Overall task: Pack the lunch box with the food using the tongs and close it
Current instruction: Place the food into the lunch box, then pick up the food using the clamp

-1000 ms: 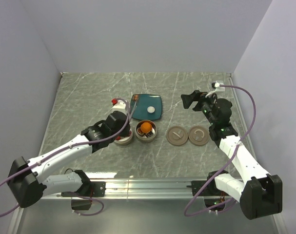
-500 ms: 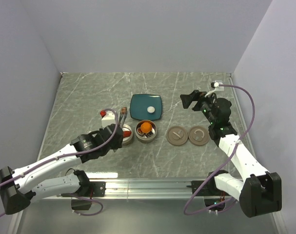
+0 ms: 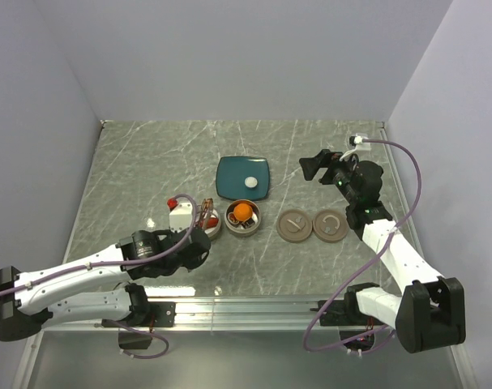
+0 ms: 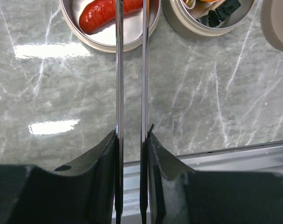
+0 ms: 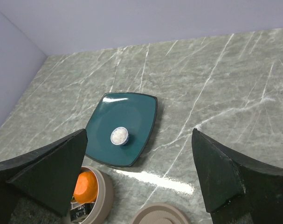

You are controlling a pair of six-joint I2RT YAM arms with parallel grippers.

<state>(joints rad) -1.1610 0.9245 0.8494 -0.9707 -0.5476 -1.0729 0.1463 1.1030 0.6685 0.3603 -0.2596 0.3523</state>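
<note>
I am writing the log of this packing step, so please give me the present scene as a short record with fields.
left pincer: shut on the tongs, which reach over the left tin
right pincer: open, empty, above the table
left tin: one red sausage, no lid
right tin: orange ball and dark rolls, no lid
teal plate: one white piece
lids: two, on the table right of the tins

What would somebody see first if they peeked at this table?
Probably the bright orange ball in a silver tin mid-table, just in front of the teal plate holding one white piece. Close up, the left gripper squeezes long tongs that point toward a red sausage in the neighbouring tin.
</note>
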